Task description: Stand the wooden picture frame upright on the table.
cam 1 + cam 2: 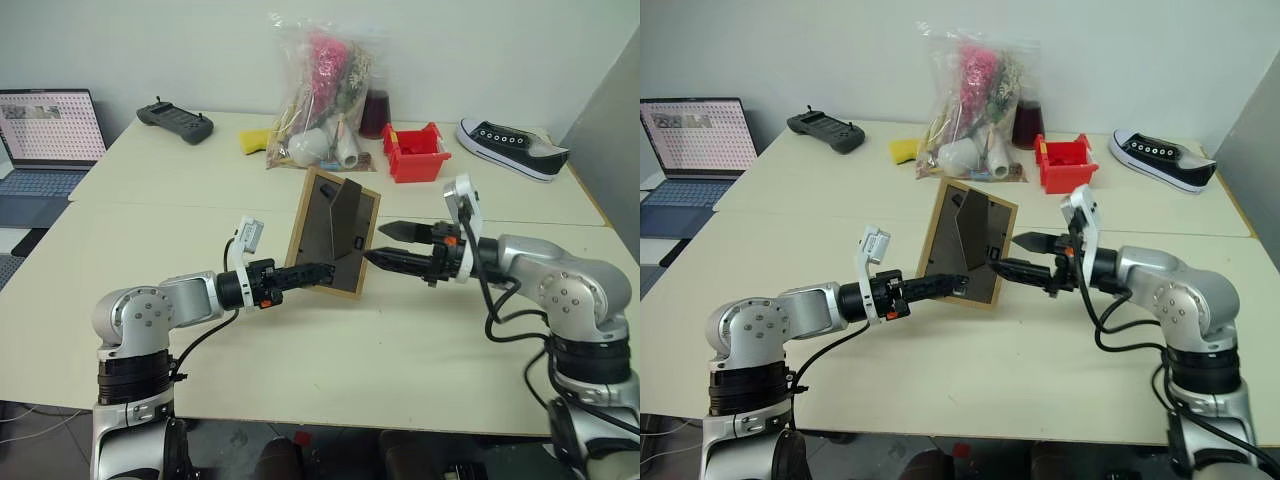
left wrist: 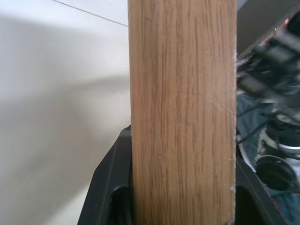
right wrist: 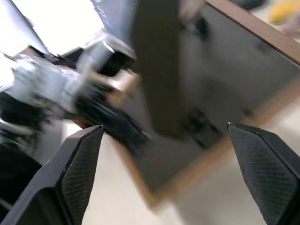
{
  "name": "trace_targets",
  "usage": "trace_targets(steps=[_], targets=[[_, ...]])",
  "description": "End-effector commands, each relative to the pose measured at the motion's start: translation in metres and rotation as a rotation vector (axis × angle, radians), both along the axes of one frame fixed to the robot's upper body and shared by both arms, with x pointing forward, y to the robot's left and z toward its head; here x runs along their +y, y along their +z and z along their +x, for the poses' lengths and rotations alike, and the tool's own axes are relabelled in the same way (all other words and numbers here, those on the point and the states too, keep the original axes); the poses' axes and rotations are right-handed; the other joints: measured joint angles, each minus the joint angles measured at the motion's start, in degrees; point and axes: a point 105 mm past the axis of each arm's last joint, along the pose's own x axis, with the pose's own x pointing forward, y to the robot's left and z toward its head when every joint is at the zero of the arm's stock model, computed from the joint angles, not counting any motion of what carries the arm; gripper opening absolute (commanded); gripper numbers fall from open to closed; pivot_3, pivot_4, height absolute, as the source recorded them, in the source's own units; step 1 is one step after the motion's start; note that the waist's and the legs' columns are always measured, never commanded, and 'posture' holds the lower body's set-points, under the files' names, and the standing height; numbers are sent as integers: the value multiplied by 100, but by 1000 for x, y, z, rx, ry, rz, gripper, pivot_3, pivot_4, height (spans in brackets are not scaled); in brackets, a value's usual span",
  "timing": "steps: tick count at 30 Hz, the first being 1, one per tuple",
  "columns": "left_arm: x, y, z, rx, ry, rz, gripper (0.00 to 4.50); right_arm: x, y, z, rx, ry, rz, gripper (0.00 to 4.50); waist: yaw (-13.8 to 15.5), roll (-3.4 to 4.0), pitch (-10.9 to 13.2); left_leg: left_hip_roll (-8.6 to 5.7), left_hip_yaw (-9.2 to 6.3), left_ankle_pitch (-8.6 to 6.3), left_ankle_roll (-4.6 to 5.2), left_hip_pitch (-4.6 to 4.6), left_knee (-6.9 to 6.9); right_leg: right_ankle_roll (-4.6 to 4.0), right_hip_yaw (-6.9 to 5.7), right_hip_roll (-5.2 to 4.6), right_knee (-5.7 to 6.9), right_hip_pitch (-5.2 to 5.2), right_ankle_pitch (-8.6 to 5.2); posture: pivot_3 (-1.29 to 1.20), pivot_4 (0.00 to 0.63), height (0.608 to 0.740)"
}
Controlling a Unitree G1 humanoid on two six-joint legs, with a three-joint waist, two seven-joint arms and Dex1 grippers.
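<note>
The wooden picture frame (image 1: 333, 232) stands nearly upright on the table (image 1: 400, 345), with its dark back panel and folded-out stand facing me. My left gripper (image 1: 318, 270) is shut on the frame's lower left edge. In the left wrist view the light-wood edge (image 2: 183, 117) sits between the two black fingers. My right gripper (image 1: 378, 243) is open just right of the frame, pointing at its back, with nothing between its fingers (image 3: 75, 173). I cannot tell whether the frame's bottom edge rests on the table.
Along the far side of the table are a black controller (image 1: 175, 122), a plastic bag of odds and ends (image 1: 320, 100), a red bin (image 1: 413, 150) and a black sneaker (image 1: 510, 147). A laptop (image 1: 45, 150) sits at the far left.
</note>
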Motion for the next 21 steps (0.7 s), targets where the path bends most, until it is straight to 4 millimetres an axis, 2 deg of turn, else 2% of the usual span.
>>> trace_targets(steps=[1,3,5,9,13,19,21], targets=[[3,19,-2,10,-21,-83,1294,-34,11,24,-598,-206,-333,4472,2,0,0,0,0,0,0,0,0,0,0,0,0,0,0,0,150,740],[0,24,-2,57,-54,-135,1294,-42,9,26,-936,-226,-530,4472,11,-4,2,-1,1,0,0,-1,1,1,1,0,-2,0,0,0,150,740],[-3,31,-1,96,-92,-206,1294,-38,8,20,-1268,-190,-664,4472,18,-7,4,-3,4,0,-1,-2,4,3,2,-3,-3,1,0,0,150,740],[-12,32,-14,127,-178,-227,1294,-16,15,16,-1592,-146,-638,4472,-49,-13,7,0,9,15,-26,-2,4,2,9,-4,3,-6,0,0,150,740],[-17,30,-21,156,-208,-239,1294,-2,19,19,-1724,-137,-590,4472,-87,-13,7,5,19,23,-41,15,-1,1,25,-3,15,-6,1,0,150,740],[-22,29,-32,197,-191,-262,1294,14,23,20,-1794,-72,-532,4472,-54,-13,8,2,16,27,-48,24,1,-1,26,-11,18,4,2,0,150,740],[-23,28,-34,211,-174,-262,1294,14,24,18,-1798,-53,-510,4104,-33,-13,8,1,14,27,-48,24,0,-1,29,-13,18,4,2,0,150,740]])
